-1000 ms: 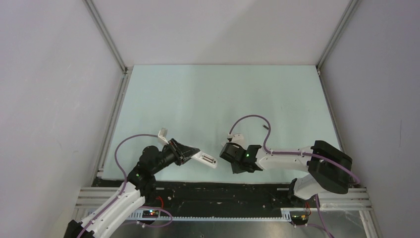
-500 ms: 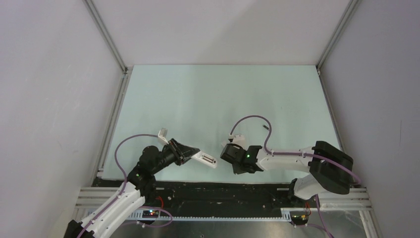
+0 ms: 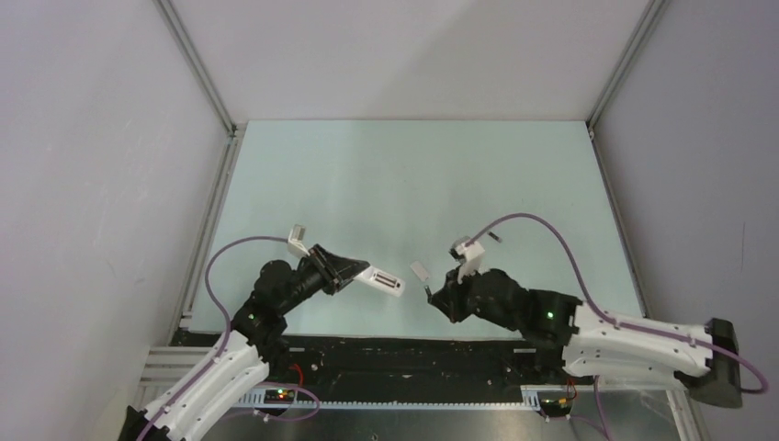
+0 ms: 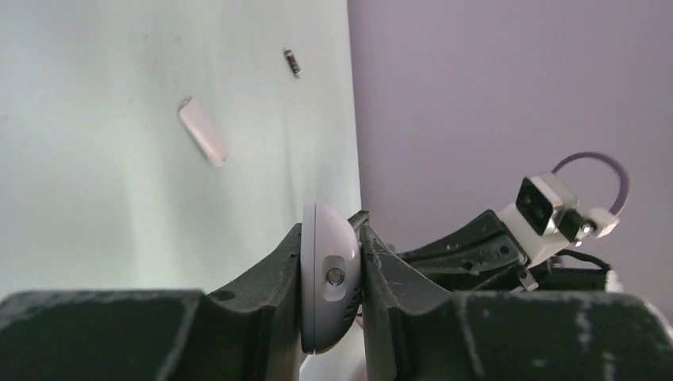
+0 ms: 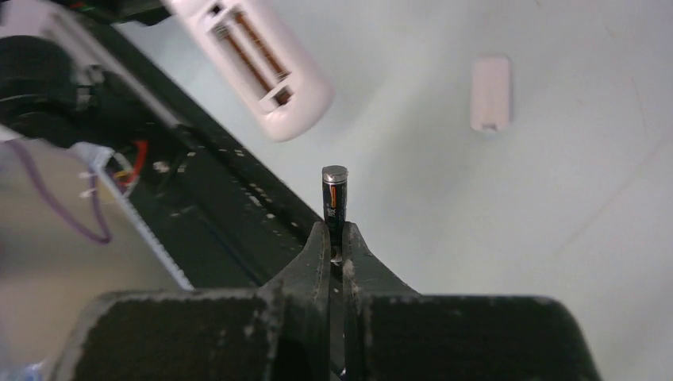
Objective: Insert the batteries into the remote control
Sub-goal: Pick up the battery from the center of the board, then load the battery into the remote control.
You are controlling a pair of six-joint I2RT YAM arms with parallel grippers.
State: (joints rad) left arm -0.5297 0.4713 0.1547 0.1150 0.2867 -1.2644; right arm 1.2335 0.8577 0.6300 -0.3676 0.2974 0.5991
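**Both grippers loaded at the table's near edge**

Left gripper [image 4: 333, 234]: fingers clamped on the remote control [image 3: 384, 283], held by the table's [image 3: 367, 184] near edge with its battery bay exposed. Right gripper [image 5: 334, 238]: fingers pinched on one battery [image 5: 334, 194], near the remote, not touching. Second battery [image 4: 293, 62] lies further back on the table. White cover [image 5: 490, 93] lies between the grippers.

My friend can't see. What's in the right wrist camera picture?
The right hand pinches a small dark battery that sticks out from its grip. Ahead to the left is the white remote control, battery slots open, and a small white cover lies on the pale green table.
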